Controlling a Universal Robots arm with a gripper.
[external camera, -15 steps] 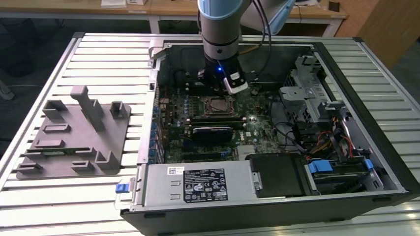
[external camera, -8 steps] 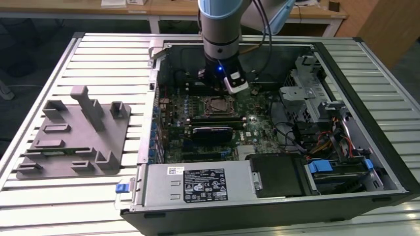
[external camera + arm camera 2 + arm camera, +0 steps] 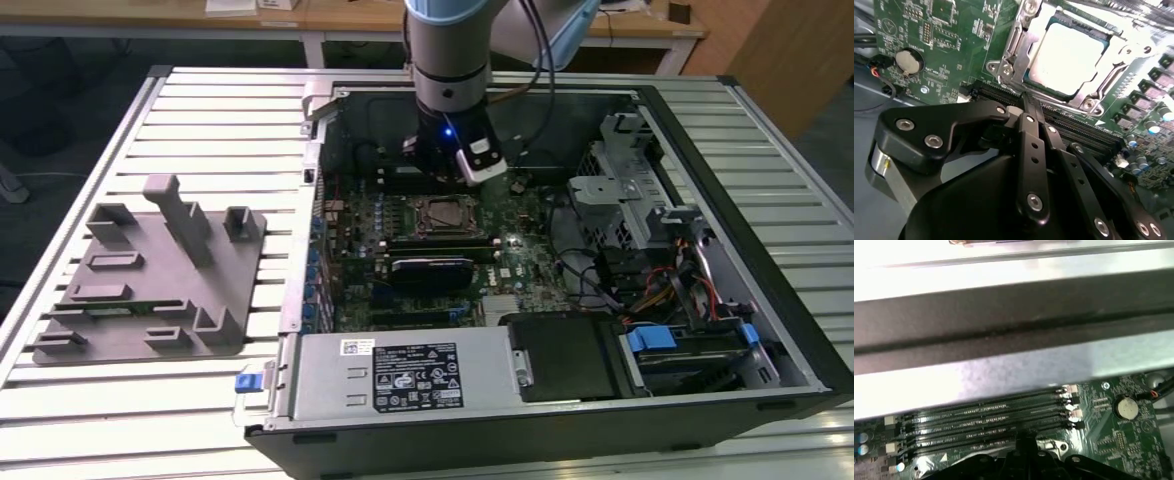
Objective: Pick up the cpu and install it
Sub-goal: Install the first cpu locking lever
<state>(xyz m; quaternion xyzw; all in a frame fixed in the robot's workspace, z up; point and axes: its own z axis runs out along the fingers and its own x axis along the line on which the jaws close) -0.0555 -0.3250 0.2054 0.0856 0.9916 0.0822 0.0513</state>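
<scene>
The cpu (image 3: 1064, 55), a flat square chip with a shiny silver top, lies in the socket on the green motherboard (image 3: 944, 30), with the metal socket bracket (image 3: 1016, 47) around it. In the exterior view the cpu (image 3: 441, 213) sits in the middle of the board inside the open computer case. My gripper (image 3: 1026, 100) is shut with nothing between its fingers. Its tip hovers just beside the socket's edge, over the black memory slots (image 3: 984, 415). From the exterior view the gripper (image 3: 447, 180) hangs just behind the socket.
The case walls (image 3: 747, 200) ring the board. A power supply (image 3: 400, 375) fills the near side, and a drive cage (image 3: 627, 200) with cables stands at the exterior view's right. A grey plastic tray (image 3: 147, 280) with posts lies on the slatted table at the left.
</scene>
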